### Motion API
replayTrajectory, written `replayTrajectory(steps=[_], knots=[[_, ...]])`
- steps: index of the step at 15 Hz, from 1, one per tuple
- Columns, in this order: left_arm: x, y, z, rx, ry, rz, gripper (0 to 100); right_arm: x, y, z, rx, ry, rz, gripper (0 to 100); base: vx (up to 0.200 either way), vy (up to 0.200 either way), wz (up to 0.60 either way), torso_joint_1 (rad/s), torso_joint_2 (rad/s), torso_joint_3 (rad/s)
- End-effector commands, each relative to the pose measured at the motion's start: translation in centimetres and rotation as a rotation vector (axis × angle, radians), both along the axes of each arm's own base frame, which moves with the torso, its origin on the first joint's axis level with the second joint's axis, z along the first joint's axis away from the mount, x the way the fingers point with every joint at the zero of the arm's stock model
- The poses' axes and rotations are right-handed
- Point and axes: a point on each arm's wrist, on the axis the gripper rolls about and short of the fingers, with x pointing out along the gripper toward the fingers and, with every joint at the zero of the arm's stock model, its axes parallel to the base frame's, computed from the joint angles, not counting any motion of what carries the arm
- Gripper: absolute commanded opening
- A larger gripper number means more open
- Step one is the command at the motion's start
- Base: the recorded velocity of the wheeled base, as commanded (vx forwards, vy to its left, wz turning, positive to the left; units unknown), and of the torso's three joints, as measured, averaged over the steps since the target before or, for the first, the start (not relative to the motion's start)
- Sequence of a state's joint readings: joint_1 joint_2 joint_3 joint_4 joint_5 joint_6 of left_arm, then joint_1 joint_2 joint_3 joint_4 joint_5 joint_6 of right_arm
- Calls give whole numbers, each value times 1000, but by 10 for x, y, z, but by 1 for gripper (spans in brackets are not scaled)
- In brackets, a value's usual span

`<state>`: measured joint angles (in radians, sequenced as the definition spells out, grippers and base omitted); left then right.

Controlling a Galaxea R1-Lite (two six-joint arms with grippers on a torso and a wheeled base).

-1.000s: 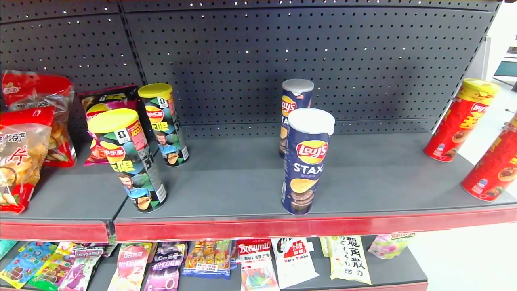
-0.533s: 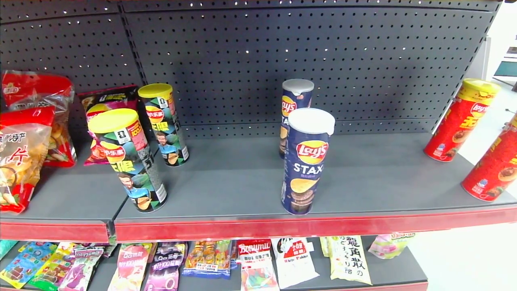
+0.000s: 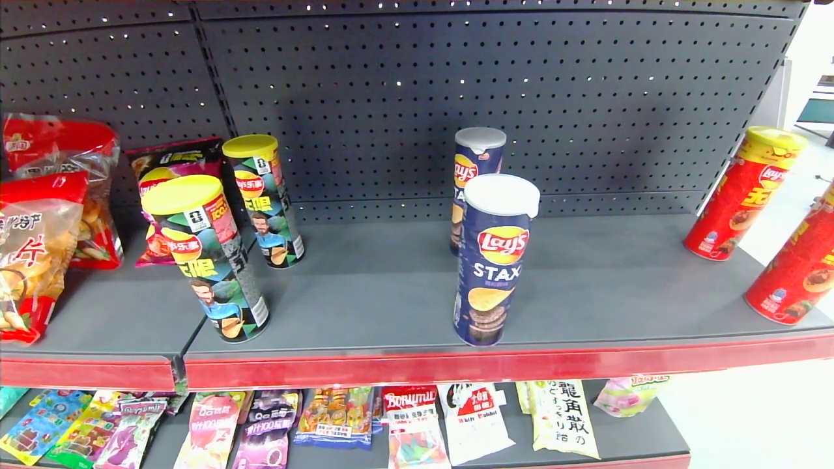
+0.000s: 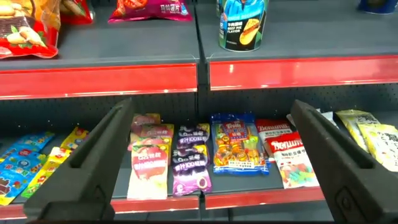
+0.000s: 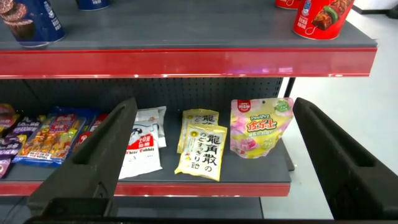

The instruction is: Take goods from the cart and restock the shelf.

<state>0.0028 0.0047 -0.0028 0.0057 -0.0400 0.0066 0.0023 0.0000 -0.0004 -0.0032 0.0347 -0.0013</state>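
1. Nothing has moved since the earlier frames: both arms and every can sit where they were a second ago.
2. Left gripper hangs with its jaws spread wide and nothing between them. It is level with the lower shelf, whose flat candy packets lie in a row beyond its fingers.
3. Right gripper is likewise wide open and empty, facing the right end of that lower shelf (a white packet, yellow packets and a pink-green pouch lie side by side there).
4. On the upper shelf, behind its red front lip, a blue can stands upright near the edge. A second blue can stands just behind it.
5. Two yellow-lidded cans stand to the left, one behind the other, and two red cans stand at the far right.
6. Snack bags sit at the left end, in front of the pegboard back.
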Motion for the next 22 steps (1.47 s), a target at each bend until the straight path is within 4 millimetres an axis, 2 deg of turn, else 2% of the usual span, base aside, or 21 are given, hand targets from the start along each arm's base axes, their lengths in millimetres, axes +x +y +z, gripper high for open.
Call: replayTrajectory(steps=[1, 22], knots=[[0, 0, 0, 0, -2, 0, 100, 0, 0, 0, 0, -3, 1, 100, 0, 0, 0, 0, 0, 0], [0, 0, 0, 0, -2, 0, 100, 0, 0, 0, 3, -2, 0, 100, 0, 0, 0, 0, 0, 0]])
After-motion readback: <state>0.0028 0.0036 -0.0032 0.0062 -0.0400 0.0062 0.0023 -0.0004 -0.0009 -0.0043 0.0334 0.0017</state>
